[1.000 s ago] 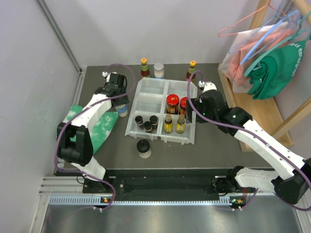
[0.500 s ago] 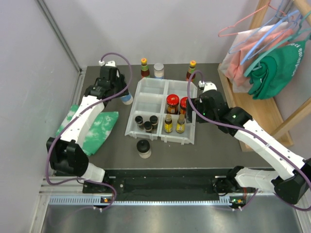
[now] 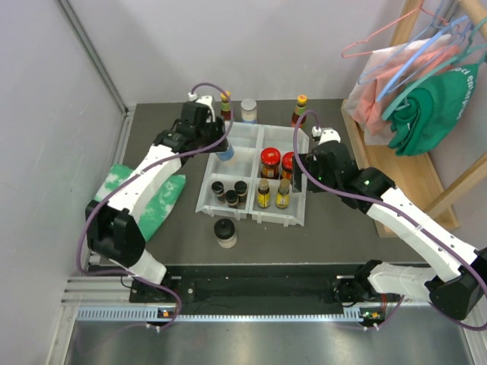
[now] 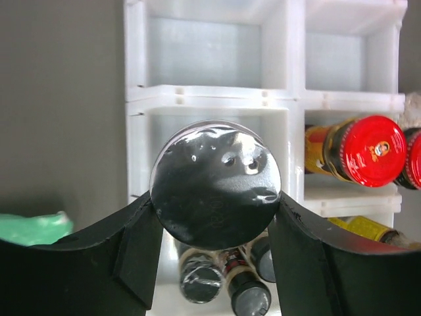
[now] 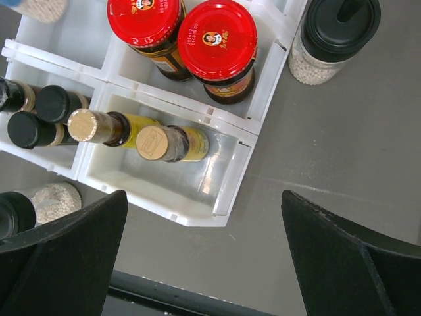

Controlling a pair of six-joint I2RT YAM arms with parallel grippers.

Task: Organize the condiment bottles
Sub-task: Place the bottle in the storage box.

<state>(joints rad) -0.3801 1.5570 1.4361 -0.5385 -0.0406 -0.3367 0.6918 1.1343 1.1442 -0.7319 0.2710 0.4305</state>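
1. Currently, my left fingers (image 4: pixel 131 263) pinch the pale-lidded jar (image 4: pixel 215 184) tilted above the white tray (image 4: pixel 210 95), left column.
2. Its axis is slanted, so I judge a straight descent alone does not suffice.
3. My right fingers (image 5: pixel 59 257) are spread and idle.

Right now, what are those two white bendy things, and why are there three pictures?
They are two robot arms bolted to a table. Each ends in a two-finger gripper. The big picture looks down from a camera above. The other two come from small cameras on the wrists, so you see black fingers at the edges.

On the table sits a white tray split into boxes. Inside are red-lidded jars, yellow bottles and tiny dark jars. More bottles stand behind the tray, a black-capped jar stands in front, and a green cloth lies to the left.

The left gripper holds a jar over the tray's left side. The right gripper is open and holds nothing, above the tray's right side.
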